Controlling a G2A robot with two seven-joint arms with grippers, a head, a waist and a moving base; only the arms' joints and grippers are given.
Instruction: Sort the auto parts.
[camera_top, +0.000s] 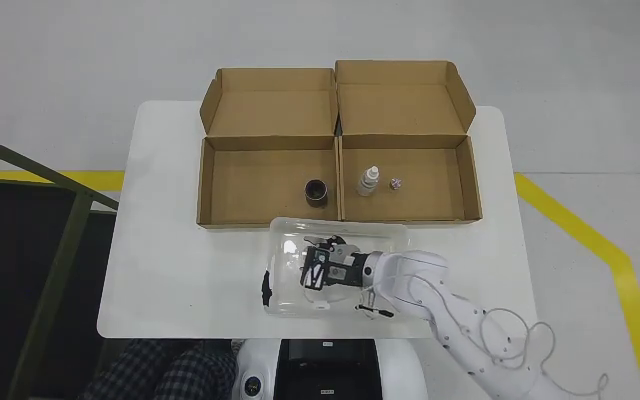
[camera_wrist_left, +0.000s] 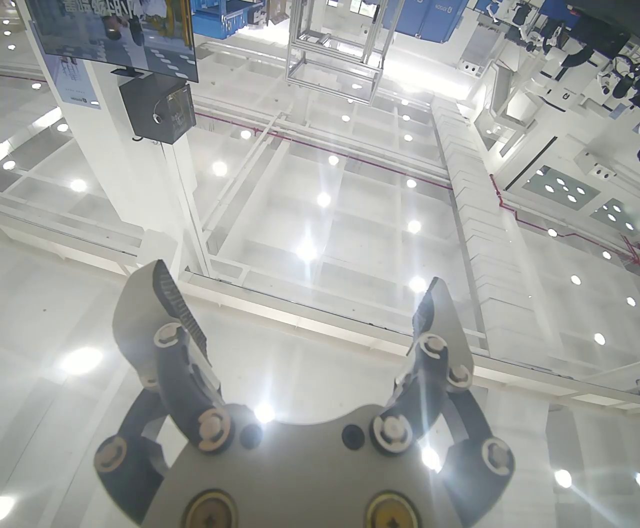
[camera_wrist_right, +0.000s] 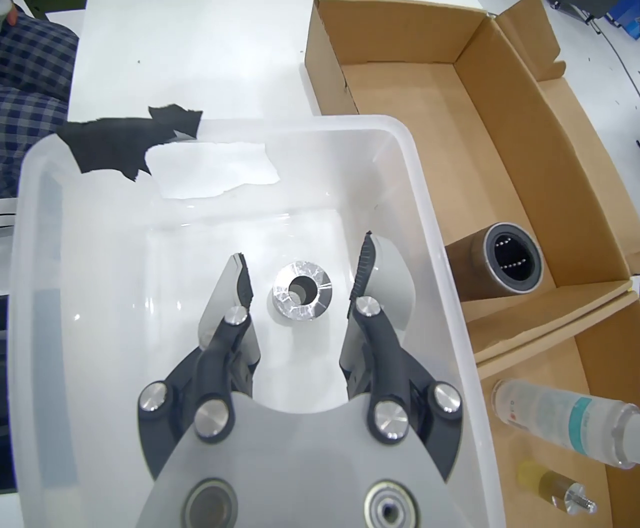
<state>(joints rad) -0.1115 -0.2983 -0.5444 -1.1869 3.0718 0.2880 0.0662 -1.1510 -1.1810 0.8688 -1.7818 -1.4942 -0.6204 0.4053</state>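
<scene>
A shiny metal ring with a centre hole (camera_wrist_right: 302, 291) lies on the floor of the clear plastic bin (camera_wrist_right: 430, 240). My right gripper (camera_wrist_right: 304, 275) hangs inside the bin, open, its fingers on either side of the ring and not touching it. From above, the right gripper (camera_top: 318, 266) sits in the bin (camera_top: 400, 232) at the table's front. A dark cylindrical bearing (camera_wrist_right: 495, 267) lies in the left cardboard box (camera_top: 205, 190). A small white bottle (camera_top: 368, 180) and a little threaded part (camera_top: 396, 183) lie in the right box (camera_top: 470, 180). My left gripper (camera_wrist_left: 300, 305) is open, facing the ceiling.
Both boxes stand side by side behind the bin with lids folded back. Torn black tape (camera_wrist_right: 125, 140) clings to the bin's rim. White table (camera_top: 160, 260) lies bare to the left of the bin. Checked trouser legs show at the table's front edge.
</scene>
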